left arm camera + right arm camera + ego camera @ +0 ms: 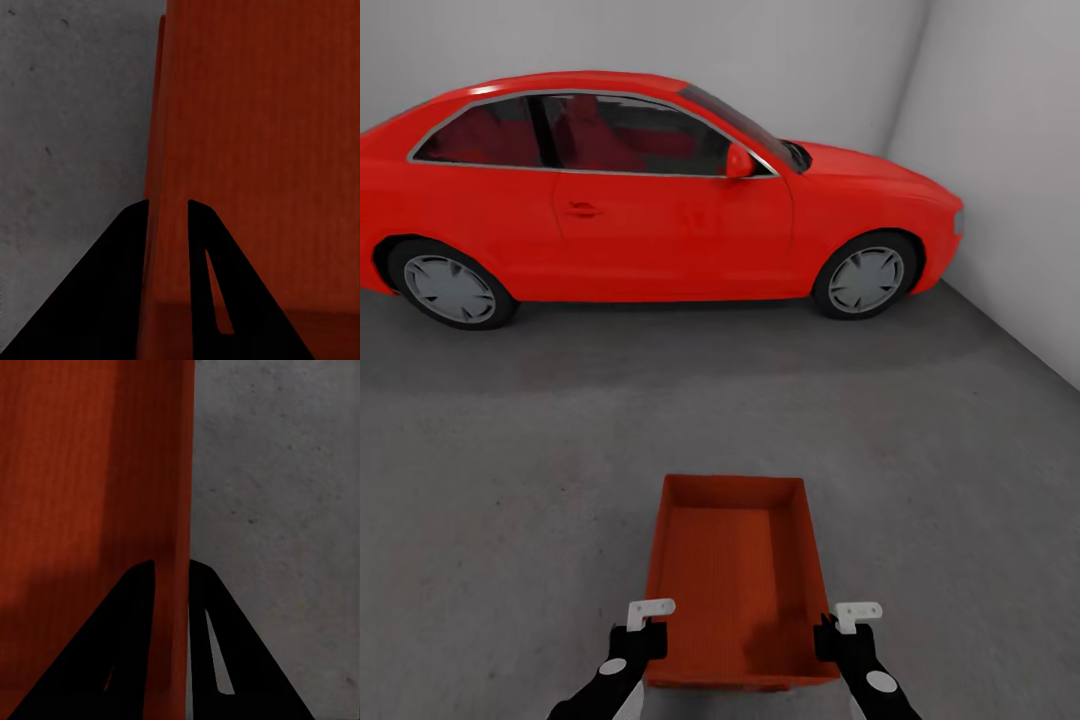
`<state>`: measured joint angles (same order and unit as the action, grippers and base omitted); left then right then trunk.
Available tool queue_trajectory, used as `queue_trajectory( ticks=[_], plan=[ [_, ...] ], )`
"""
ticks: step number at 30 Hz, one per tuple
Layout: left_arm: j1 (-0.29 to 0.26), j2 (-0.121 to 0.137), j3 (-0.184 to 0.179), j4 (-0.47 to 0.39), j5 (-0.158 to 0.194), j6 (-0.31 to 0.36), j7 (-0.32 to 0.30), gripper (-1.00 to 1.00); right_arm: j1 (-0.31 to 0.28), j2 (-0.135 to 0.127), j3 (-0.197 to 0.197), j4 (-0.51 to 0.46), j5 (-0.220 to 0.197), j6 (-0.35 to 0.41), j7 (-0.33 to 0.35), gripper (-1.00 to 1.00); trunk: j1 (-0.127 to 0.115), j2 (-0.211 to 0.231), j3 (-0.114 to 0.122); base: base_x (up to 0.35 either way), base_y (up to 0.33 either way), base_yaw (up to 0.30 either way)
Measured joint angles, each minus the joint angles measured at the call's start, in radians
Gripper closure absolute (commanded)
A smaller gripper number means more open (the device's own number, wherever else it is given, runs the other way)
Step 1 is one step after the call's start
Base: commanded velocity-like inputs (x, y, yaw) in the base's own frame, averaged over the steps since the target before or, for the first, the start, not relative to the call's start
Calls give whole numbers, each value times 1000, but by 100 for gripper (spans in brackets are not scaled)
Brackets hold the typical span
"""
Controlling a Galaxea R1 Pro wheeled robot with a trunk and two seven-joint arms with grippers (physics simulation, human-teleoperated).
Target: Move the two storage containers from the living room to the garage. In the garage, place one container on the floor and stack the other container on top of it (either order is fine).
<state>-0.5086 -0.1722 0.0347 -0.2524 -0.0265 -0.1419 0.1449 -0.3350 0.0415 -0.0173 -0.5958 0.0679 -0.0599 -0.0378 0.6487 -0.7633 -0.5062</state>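
From the head view, an orange-red rectangular open-topped storage container (pixel 735 580) sits over the dark grey rough concrete floor (pixel 510 480), with a glossy red car (pixel 650 190) beyond. The left end effector (pixel 650 612) and right end effector (pixel 857 615) flank its near end. In the left wrist view, the left fingers (pixel 112 285) clench the container's thin left wall. In the right wrist view, the right fingers (pixel 124 645) clench its right wall.

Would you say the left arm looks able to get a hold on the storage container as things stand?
Probably yes: the left gripper already straddles the storage container's thin side wall, one finger on each side, with nothing between. The right gripper does likewise on the opposite wall.
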Motion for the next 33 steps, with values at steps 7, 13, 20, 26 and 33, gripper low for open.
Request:
queue_trajectory(
  ticks=[7,13,20,26,33],
  plan=[
    [0,-1,-3,-39,2,2,-7,100,0,0,0,-38,0,0,-1,100,1,0,0,50,0,0],
    [0,-1,-2,-31,1,3,-5,100,0,0,0,-30,0,0,-1,100,1,0,0,2,0,0],
    [0,-1,-1,-32,1,2,-6,100,0,0,1,-32,0,0,-1,100,1,0,0,-15,0,0],
    [0,-1,-1,-29,1,2,-5,100,0,0,1,-29,0,1,-1,100,1,0,0,-166,0,0],
    [0,-1,-2,-11,1,2,0,100,0,0,0,-11,0,0,0,100,1,0,0,-17,0,0]
  ],
)
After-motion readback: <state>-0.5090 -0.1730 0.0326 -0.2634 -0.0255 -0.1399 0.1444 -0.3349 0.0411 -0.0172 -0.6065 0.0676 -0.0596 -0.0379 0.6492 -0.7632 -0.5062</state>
